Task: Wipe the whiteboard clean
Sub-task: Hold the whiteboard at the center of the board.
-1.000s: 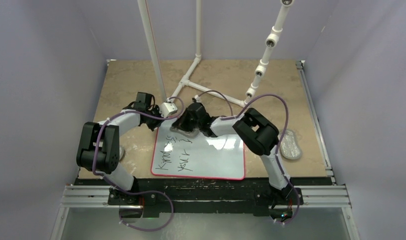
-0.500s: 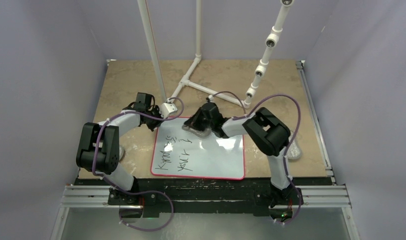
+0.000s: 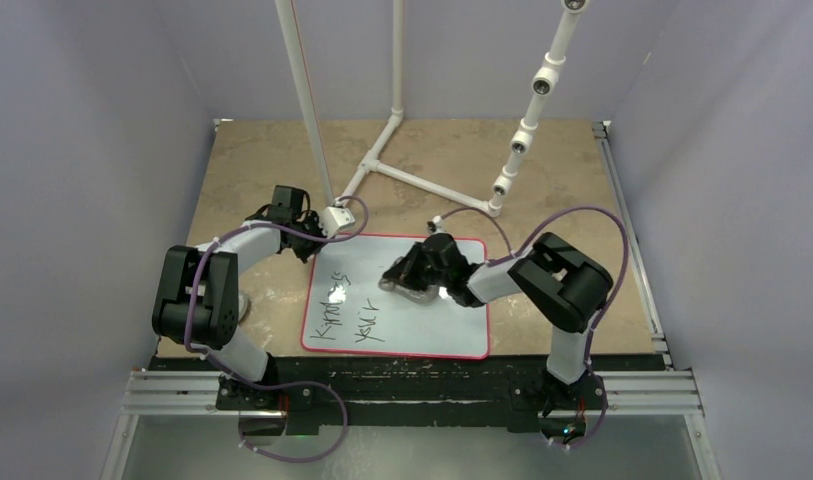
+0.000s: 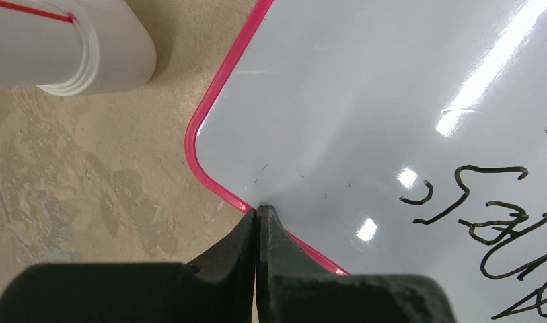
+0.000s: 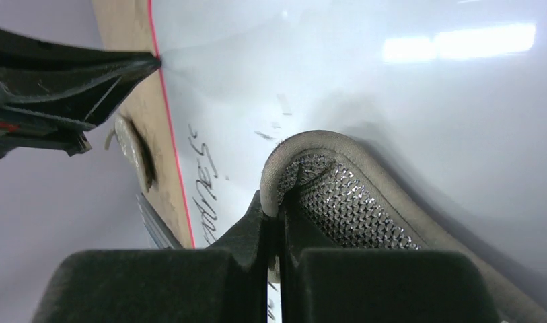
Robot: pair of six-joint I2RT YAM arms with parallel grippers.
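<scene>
Right pincer [image 3: 412, 283], pinching a grey mesh pad [image 5: 338, 202], holds it on the whiteboard [image 3: 432, 325], lying flat at the near middle of the tan surface [image 3: 262, 170]. Left pincer [image 4: 258, 214], pressed together, touches its far-left red border. Black handwriting [image 3: 347, 312] marks its left side.

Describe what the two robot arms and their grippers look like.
Both the left arm and right arm have white tubular links joined by chunky black joint housings, with a thin purple cable looping along each. The left gripper and right gripper are matte black, tapering to narrow tips.
</scene>
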